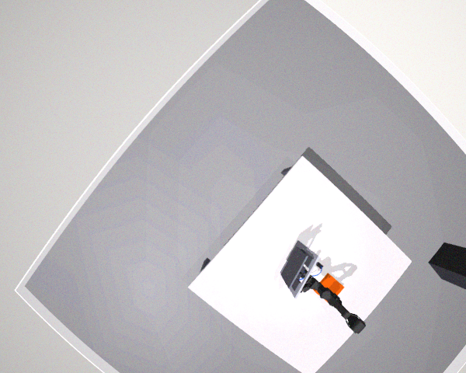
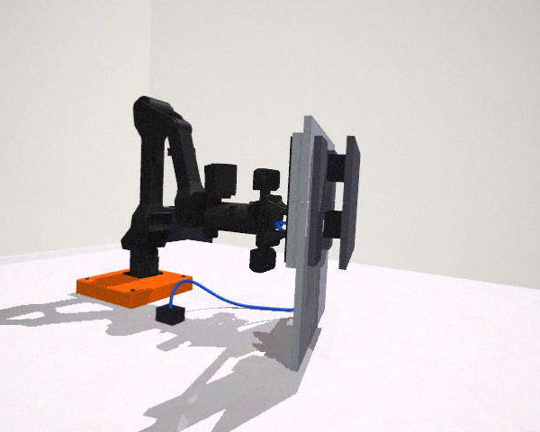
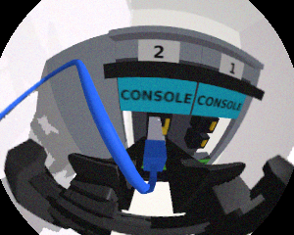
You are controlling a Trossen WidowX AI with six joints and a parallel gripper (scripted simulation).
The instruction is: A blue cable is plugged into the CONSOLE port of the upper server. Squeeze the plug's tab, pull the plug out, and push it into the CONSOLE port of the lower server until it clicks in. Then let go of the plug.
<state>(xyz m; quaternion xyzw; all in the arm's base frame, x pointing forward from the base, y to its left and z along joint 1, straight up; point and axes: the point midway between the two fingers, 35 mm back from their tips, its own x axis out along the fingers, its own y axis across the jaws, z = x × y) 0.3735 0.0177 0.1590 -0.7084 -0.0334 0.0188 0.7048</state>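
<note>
The hand (image 1: 304,284) (image 2: 285,220) (image 3: 155,140) grips the blue plug (image 3: 154,156) beneath label "2" (image 3: 159,51) — apparently clear of the upper server (image 2: 300,162) (image 3: 255,78). Full seating and release seem left.

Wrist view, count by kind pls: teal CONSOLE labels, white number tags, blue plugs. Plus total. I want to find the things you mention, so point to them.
Teal CONSOLE labels (image 3: 157,88) (image 3: 220,96): 2
White number tags (image 3: 159,51) (image 3: 232,68): 2
Blue plug (image 3: 155,154): 1
Total: 5
</note>
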